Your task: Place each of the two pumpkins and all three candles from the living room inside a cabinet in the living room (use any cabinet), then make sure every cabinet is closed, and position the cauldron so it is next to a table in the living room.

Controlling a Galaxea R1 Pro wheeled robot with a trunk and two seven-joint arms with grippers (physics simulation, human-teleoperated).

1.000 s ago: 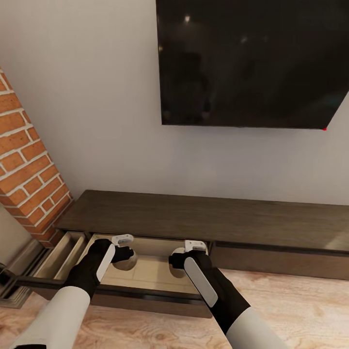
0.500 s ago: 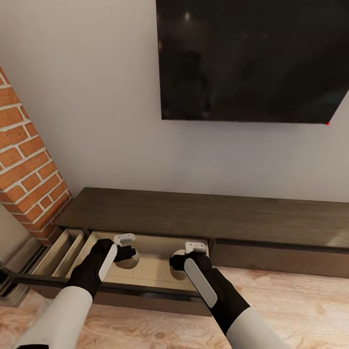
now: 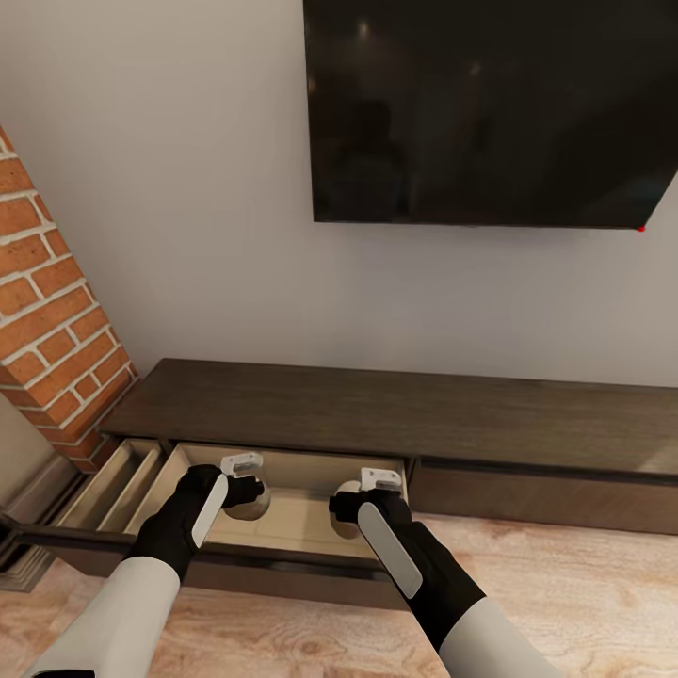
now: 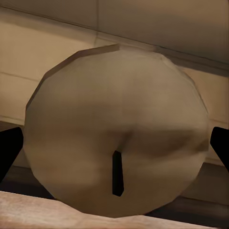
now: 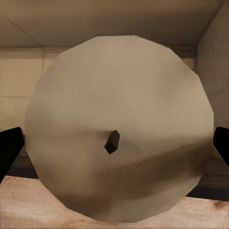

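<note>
A candle is gripped in each pincer over the open drawer; lowering and release are judged to be needed next.

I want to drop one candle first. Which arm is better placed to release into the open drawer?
Little separates them, but the left: the left gripper holds its candle nearer the middle of the open drawer of the cabinet. The right gripper holds its candle beside the drawer's right wall.

Cabinet drawer open w/ 2 candles over pale lining.
</note>
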